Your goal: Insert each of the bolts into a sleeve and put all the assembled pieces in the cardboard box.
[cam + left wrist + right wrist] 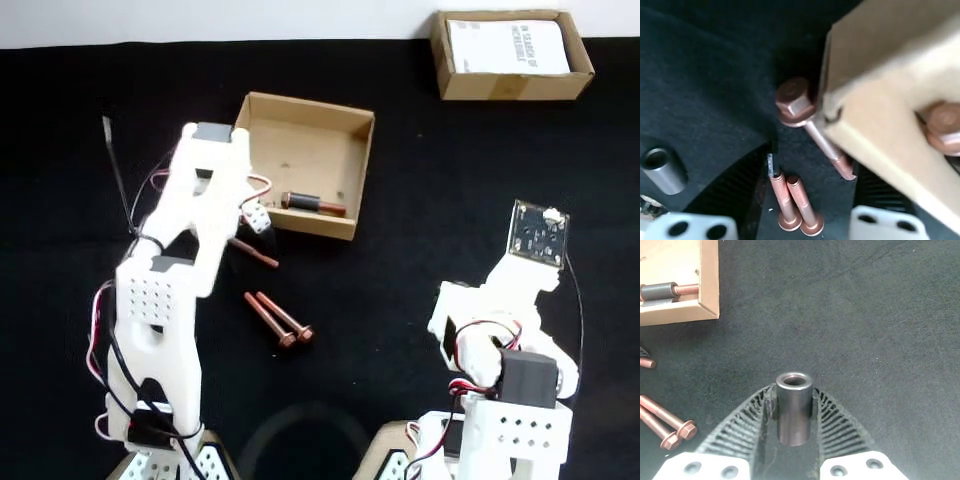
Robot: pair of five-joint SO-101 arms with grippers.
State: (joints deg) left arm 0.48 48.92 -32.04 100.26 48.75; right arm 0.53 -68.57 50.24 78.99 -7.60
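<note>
Blk table (420, 150) | 1 assy (313, 204) laid in box (300, 150) | 3 bolts (280, 318) left loose | sleeve (794, 415) clamped by R gripper (794, 390) | L gripper (812, 160) held apart, empty

Bolts (270, 318): four, three loose and one seated in a sleeve (298, 201). Sleeve count: apparently three, one blurred. Cardboard boxes (320, 224): two.

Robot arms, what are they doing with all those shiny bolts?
They are fitting bolts into sleeves and boxing them. The right tool grips a sleeve upright. The left tool is open beside the cardboard box, over a loose bolt. One finished piece lies in the box; two more bolts wait on the table.
</note>
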